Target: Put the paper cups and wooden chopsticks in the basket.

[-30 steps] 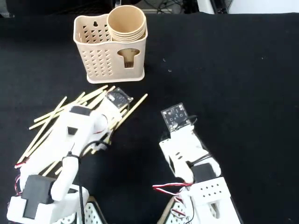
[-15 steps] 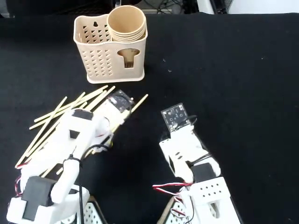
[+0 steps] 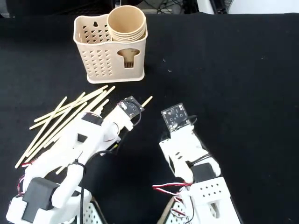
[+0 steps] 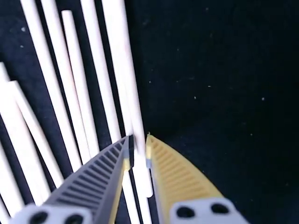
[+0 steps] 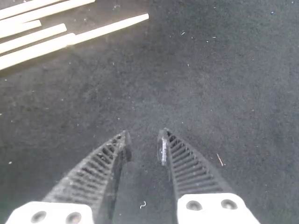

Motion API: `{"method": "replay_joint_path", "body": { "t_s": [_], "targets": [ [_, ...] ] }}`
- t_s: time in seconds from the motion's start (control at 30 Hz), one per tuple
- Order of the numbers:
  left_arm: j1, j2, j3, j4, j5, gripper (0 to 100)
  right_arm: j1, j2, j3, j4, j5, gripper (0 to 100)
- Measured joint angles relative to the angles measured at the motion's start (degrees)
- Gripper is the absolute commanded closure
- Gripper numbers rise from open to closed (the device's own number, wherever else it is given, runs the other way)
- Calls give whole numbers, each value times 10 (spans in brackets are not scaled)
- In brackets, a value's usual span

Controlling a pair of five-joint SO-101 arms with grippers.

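A beige slotted basket point(image 3: 100, 60) stands at the back left of the black table, with a stack of paper cups point(image 3: 126, 22) in its right compartment. Several wooden chopsticks point(image 3: 60, 119) lie in a loose pile on the cloth in front of it. My left arm point(image 3: 84, 140) lies across the pile's right side. My left gripper point(image 4: 138, 142) is shut on two chopsticks side by side, and one tip point(image 3: 147, 100) pokes out past the wrist. My right gripper point(image 5: 143, 140) hovers low over bare cloth, slightly open with nothing in it, and chopstick ends point(image 5: 107, 25) lie farther off.
Black cloth covers the whole table point(image 3: 233, 70). The right arm point(image 3: 187, 149) stands near the front centre, close beside the left wrist. The basket's left compartment point(image 3: 91, 29) holds nothing that I can see.
My left arm has swung to the right and a little forward, its wrist at the pile's right end, and one held chopstick's tip has shifted right with it. The right arm has kept still.
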Motion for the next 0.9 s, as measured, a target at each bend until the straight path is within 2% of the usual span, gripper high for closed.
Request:
{"method": "replay_joint_path", "body": {
  "t_s": [0.2,0.9],
  "targets": [
    [-16,1,1,-4,-2,818,0,0,0,0,0,878],
    [-37,0,0,-20,-2,827,0,0,0,0,0,878]
  ]
}}
